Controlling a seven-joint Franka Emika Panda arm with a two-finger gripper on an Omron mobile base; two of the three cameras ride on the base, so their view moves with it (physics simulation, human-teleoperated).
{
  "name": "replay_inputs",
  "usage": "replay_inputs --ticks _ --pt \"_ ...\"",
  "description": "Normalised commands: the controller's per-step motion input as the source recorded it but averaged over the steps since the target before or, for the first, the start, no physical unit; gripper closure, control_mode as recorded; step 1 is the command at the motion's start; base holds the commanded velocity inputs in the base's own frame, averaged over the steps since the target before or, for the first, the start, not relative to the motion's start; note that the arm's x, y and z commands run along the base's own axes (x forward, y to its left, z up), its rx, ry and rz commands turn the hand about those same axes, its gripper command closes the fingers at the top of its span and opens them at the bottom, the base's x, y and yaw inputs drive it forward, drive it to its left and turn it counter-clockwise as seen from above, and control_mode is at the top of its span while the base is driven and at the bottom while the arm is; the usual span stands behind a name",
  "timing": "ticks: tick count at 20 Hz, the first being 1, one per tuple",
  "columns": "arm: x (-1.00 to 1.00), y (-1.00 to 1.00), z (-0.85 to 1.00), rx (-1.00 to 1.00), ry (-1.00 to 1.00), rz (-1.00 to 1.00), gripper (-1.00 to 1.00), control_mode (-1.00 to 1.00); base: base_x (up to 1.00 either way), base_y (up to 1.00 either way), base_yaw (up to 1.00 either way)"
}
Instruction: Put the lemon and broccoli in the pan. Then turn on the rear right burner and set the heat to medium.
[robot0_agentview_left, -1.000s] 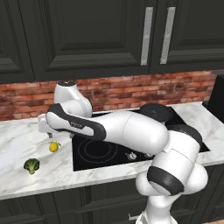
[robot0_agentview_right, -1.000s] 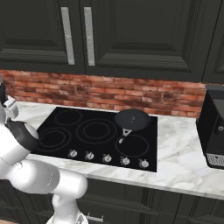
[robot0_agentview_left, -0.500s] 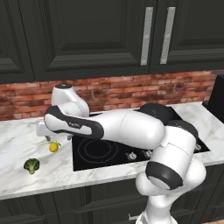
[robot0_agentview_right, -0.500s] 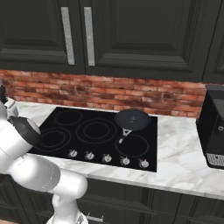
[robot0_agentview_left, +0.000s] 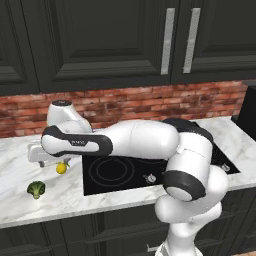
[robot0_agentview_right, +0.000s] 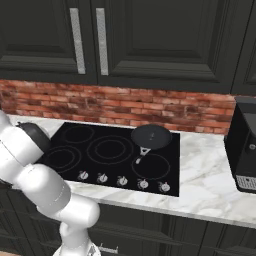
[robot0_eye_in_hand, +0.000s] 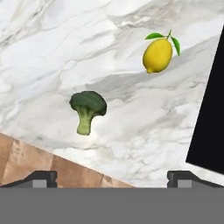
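The yellow lemon (robot0_agentview_left: 61, 168) lies on the marble counter just left of the cooktop, and in the hand view the lemon (robot0_eye_in_hand: 157, 55) is at the upper right. The dark green broccoli (robot0_agentview_left: 36, 189) rests nearer the counter's front edge, and in the hand view the broccoli (robot0_eye_in_hand: 87, 109) is near the middle. My gripper (robot0_agentview_left: 42, 161) hangs over the counter just left of the lemon. In the hand view the gripper (robot0_eye_in_hand: 116, 179) is open, nothing between its fingers. The dark pan (robot0_agentview_right: 151, 136) sits on the rear right burner, handle toward the front.
The black cooktop (robot0_agentview_right: 100, 150) has a row of knobs (robot0_agentview_right: 122, 181) along its front. A black appliance (robot0_agentview_right: 245, 150) stands on the counter at the far right. The counter's front edge (robot0_eye_in_hand: 65, 159) runs just below the broccoli in the hand view.
My hand has moved left and slightly down over the counter, closer to the lemon. The lemon, broccoli and pan have stayed put.
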Motion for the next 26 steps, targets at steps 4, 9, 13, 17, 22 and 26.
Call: replay_inputs --ticks 4,9,13,17,22,26 --pt "0.00 0.46 -0.02 -0.01 0.00 0.01 -1.00 -1.00 0.00 0.00 0.00" --pt "0.01 0.18 -0.10 -0.01 0.00 0.00 -1.00 -1.00 0.00 0.00 0.00" --pt "0.09 0.01 -0.37 0.00 0.00 0.00 -1.00 -1.00 0.00 0.00 0.00" --pt "0.10 0.05 -0.39 0.00 0.06 0.00 -1.00 -1.00 0.00 0.00 0.00" --pt "0.05 0.07 -0.37 0.00 0.06 0.00 -1.00 -1.00 0.00 0.00 0.00" --pt "0.01 0.13 -0.16 0.00 0.02 0.00 -1.00 -1.00 0.00 0.00 0.00"
